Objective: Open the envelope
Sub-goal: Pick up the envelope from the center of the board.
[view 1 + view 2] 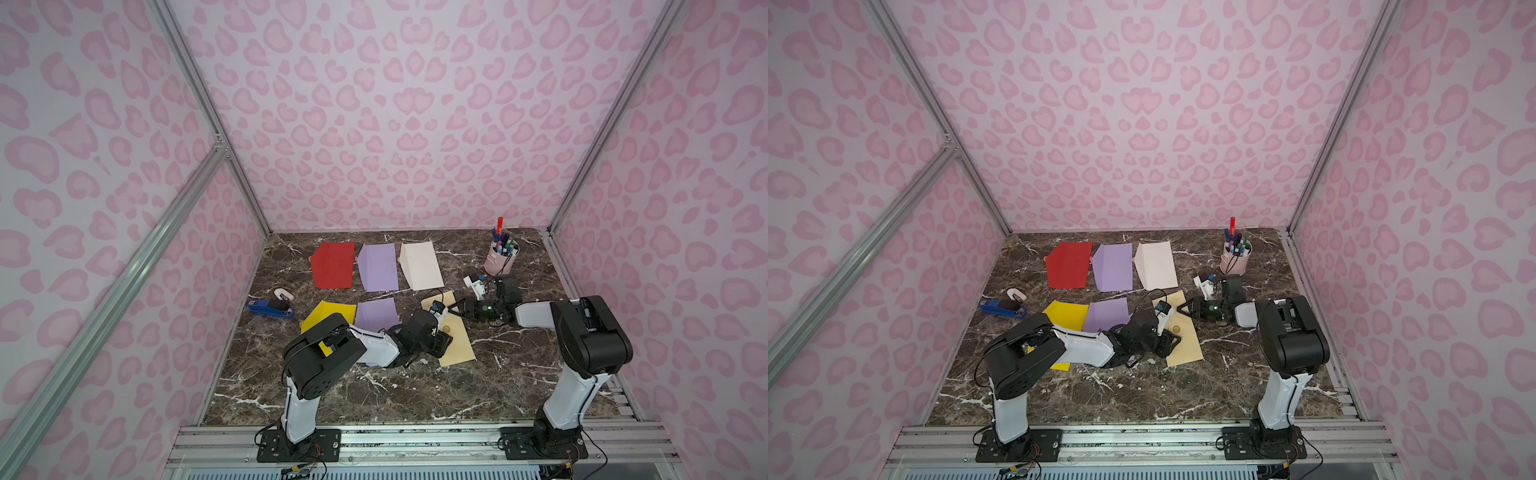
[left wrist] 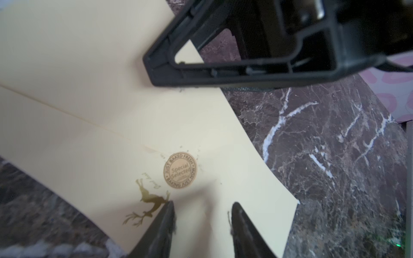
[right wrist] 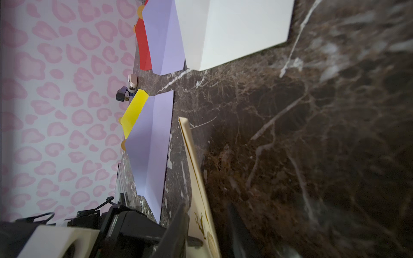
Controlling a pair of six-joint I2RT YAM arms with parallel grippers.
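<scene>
Working on the pale cream paper envelope with a gold deer print. Lies flat on the dark brown marble-patterned tabletop, near the middle, between the two arms, printed side up. Not yet open, judging by the round tan paper seal sticker sitting in place on the paper.

Pins the sheet with the left gripper: fingers moderately apart, nothing between them, tips down on the paper just beside the sticker and the deer.

Reaches in from the side with the right gripper: jaws narrow, straddling an edge of the envelope at its far end, shown edge-on between them in the right wrist view. No telling whether already pinching or just short of it. Looks like a sliver of gap on the table side, but too blurred to trust. No telling either whether on the flap alone or on the whole thickness.

Judged step: getting hold of the flap with the body held down, the opening itself not begun.

Next move probably calls for:
- closing fully on the flap layer only;
- peeling up and away from the sticker while keeping the left tips pressed;
- pulling slowly, thin paper being apt to tear or to drag the whole envelope along;
- minding the two grippers, close together over one sheet.
</scene>
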